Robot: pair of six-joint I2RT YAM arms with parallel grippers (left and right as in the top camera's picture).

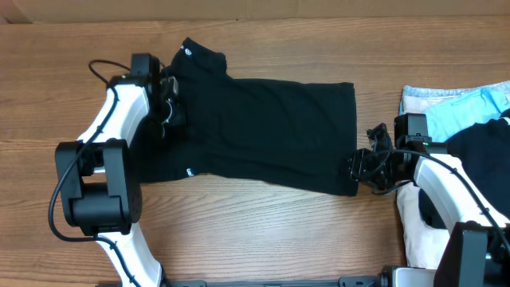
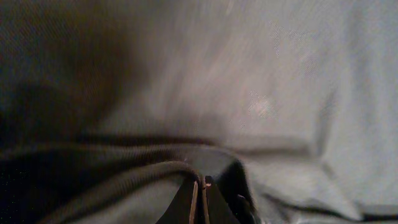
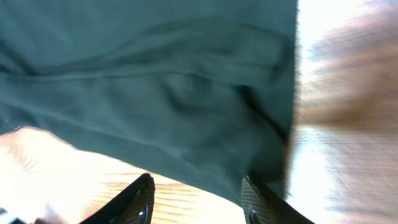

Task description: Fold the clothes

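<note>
"Handling that black T-shirt (image 1: 263,127), what should you expect from it?"

"Soft, light and limp. It lies spread nearly flat across the middle of the table (image 1: 263,239), its long way running left to right. It will sag and trail from wherever you lift it. Nothing about it is fragile, but a single layer slips out of a shallow pinch, so bite well in from the edge."

"Where do you take hold?"

"At the two ends, one arm each, so the cloth hangs taut between them. Your left gripper (image 1: 169,108) sits on the shirt's left edge, clenched. Its wrist view shows the fingers (image 2: 198,202) pressed together with a ridge of knit drawn up to the tips, so I judge it has cloth. Your right gripper (image 1: 360,169) is at the near right corner with its jaws apart. The shirt's edge lies between its fingers (image 3: 140,199), and nothing is gripped."

"Anything nearby to mind?"

"To the right, close to that arm, a light-blue garment (image 1: 470,104) and a second dark garment (image 1: 486,147) lie bunched. They are apart from the shirt, but a wide swing of the right arm could drag them in. Lift both ends together, or the loose side will crumple."
</note>
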